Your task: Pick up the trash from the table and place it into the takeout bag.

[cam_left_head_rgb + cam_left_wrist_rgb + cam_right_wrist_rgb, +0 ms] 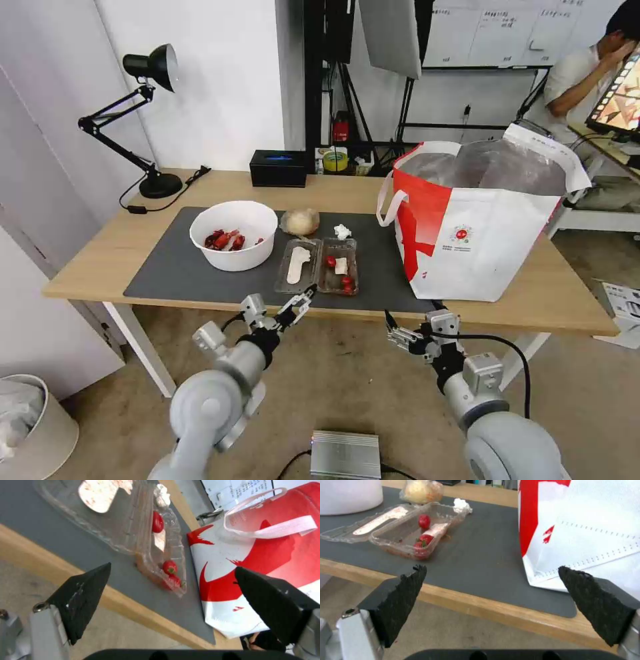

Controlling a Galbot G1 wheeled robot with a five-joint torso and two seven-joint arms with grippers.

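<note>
A light-wood counter (pixel 100 267) carries a dark grey mat (pixel 173 267), and on the mat the trash is still spread out: a white round bowl (pixel 233 235) holding red shellfish scraps, a beige plastic-wrap ball (pixel 301 221) just to the right of it, a small white tissue ball (pixel 342 231), and a clear plastic clamshell tray (pixel 317 265) lying open with red bits in one half. The takeout bag (pixel 477 237), white with a red side panel and foil lining, stands at the robot's right end of the mat, mouth open upward.

The likeliest trouble, as a judgement: the clamshell tray is thin, flexible and open, so a pinch on one edge may fold it or tip the red pieces out onto the mat. The bowl is wide for these jaws (a rim grasp seems the only option) and could tilt and spill. The bag's walls are soft, and a bump from an arm could push it or collapse its mouth.

The left end effector (pixel 297 308) hovers just off the counter's front edge, jaws spread wide and holding nothing, with the clamshell tray directly ahead and near. The right end effector (pixel 400 335) sits at about the same height, in front of the counter edge, also wide open and empty, with the bag's lower front corner ahead of it and the tray off to its left.
</note>
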